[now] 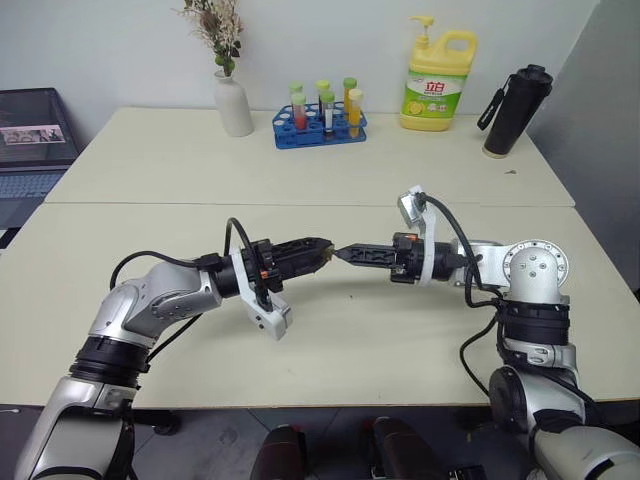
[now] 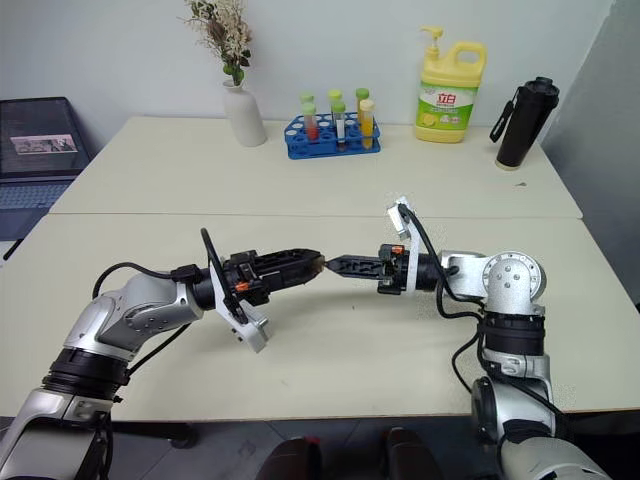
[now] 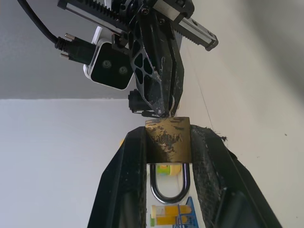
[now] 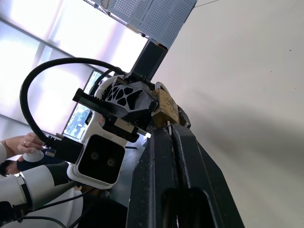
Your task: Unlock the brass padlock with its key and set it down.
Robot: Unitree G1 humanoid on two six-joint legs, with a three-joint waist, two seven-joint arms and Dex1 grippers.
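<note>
Two claws meet tip to tip above tabletop [image 1: 330, 340]. Your left claw [image 3: 166, 142] clamps brass padlock [image 3: 167, 138], keyway end outward. Your right claw [image 3: 160, 110], pinched shut, presses there; key itself hidden.

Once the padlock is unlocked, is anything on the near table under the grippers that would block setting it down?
Nothing visible does. The left gripper holds the brass padlock above bare near table; the test-tube rack stands far back.

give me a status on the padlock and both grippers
Left gripper shut on padlock, held above the table. Right gripper shut, tips at the padlock's bottom; key not discernible. Shackle seated. Nothing in the way.
</note>
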